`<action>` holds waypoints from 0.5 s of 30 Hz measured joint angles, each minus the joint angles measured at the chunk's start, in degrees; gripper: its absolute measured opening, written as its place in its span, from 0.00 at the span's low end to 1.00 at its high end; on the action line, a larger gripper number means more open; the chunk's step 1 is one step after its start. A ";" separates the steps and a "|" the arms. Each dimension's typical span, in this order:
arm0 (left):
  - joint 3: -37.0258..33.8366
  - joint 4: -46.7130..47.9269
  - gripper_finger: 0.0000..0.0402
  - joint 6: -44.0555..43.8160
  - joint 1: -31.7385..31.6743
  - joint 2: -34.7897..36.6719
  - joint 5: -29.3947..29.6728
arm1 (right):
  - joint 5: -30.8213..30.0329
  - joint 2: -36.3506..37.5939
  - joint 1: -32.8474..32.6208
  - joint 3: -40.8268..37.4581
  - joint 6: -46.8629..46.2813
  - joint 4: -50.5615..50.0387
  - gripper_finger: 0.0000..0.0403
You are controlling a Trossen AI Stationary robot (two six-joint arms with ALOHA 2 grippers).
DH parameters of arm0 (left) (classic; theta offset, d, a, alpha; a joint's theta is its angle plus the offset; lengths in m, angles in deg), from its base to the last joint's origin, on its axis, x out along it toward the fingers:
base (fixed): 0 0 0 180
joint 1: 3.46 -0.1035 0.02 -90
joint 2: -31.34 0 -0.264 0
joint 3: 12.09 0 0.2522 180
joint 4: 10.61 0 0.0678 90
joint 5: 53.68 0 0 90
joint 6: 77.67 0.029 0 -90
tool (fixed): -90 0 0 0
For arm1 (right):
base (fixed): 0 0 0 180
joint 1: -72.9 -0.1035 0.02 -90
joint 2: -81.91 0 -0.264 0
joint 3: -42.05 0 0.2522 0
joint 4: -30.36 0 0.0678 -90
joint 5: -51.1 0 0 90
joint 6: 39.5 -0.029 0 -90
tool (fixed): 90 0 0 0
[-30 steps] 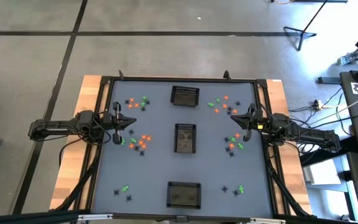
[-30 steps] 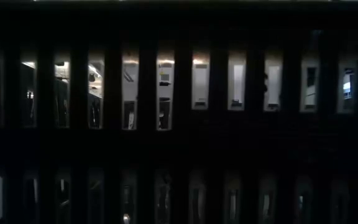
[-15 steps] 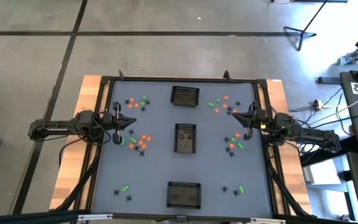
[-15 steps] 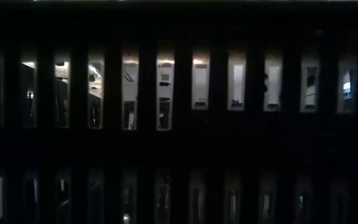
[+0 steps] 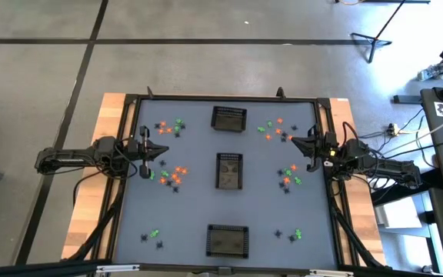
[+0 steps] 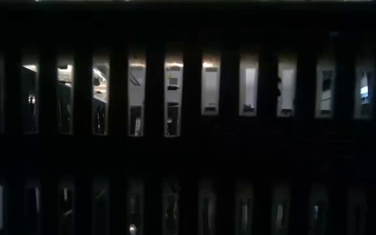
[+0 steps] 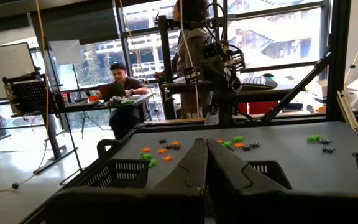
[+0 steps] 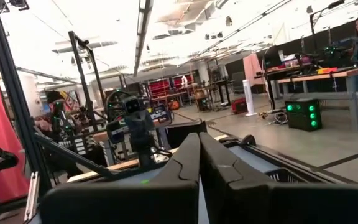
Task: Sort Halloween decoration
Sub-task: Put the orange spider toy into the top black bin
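Halloween decoration lies in small orange, green and black clusters on the grey table: far left (image 5: 169,127), middle left (image 5: 171,175), near left (image 5: 152,235), far right (image 5: 274,129), middle right (image 5: 289,175) and near right (image 5: 291,233). My left gripper (image 5: 162,151) is shut, level, at the table's left edge, beside the left clusters (image 7: 163,149). My right gripper (image 5: 292,139) is shut at the right edge, tipped upward; its wrist view shows its tips (image 8: 197,138) against the room. Neither holds anything.
Three black mesh baskets stand in a row down the table's middle: far (image 5: 229,118), middle (image 5: 229,169), near (image 5: 228,240). A dark frame (image 5: 221,98) rims the table. A dark mesh (image 6: 188,150) fills the low view. People (image 7: 120,81) sit in the room beyond.
My right gripper has tipped its fingers upward and rolled a little at the wrist, staying shut at the table's right edge. The decoration and baskets have not moved.
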 joint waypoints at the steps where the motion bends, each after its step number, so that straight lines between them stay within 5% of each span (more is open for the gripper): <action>1: 0.00 0.00 0.00 0.02 -0.01 -0.02 -0.01 | -0.02 0.00 0.00 0.00 -0.27 0.00 0.01; 15: 0.02 0.00 0.00 0.02 -0.01 -0.01 -0.01 | 4.96 0.00 0.00 0.07 0.92 13.46 0.01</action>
